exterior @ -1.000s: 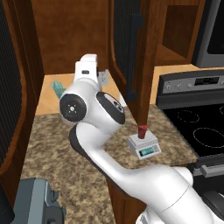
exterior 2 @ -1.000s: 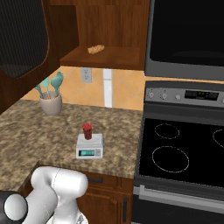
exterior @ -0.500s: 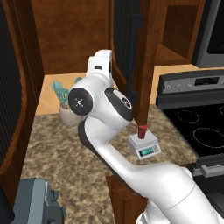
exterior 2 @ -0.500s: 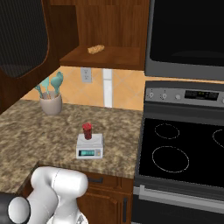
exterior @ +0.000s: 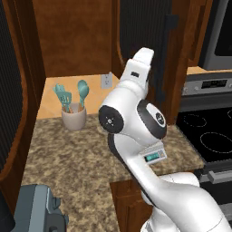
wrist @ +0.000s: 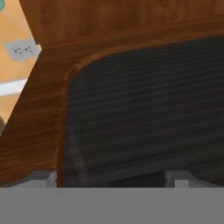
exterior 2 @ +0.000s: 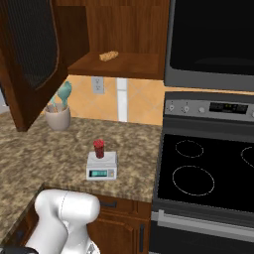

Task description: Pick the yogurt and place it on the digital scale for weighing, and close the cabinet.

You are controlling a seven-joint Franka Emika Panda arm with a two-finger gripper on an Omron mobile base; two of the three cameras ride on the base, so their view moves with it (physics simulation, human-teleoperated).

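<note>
With its fingers spread wide and holding nothing, the gripper [wrist: 111,177] faces the ribbed dark panel of the cabinet [wrist: 144,109] door from close up, the wooden frame of the door curving round the panel's corner just ahead of the tips. A wall outlet [wrist: 20,49] shows past the door's edge, so the door stands swung out from the cabinet body. In the left base view the hand is raised beside that door, near its black bar handle [exterior: 170,45].

The yogurt [exterior 2: 99,148] stands upright on the platform of the digital scale [exterior 2: 101,165], which sits on the granite counter [exterior 2: 54,158] near the stove [exterior 2: 208,173]; that part of the task looks done. The utensil crock [exterior 2: 57,117] stands well apart by the wall, and a small pastry [exterior 2: 108,55] lies on the open cabinet shelf.

What is left is the door. It should be stiff and fairly heavy and swing on its hinge, so a flat push on the wooden frame near the free edge seems best, or a hold on the bar handle. The ribbed panel may let the fingers slide.
</note>
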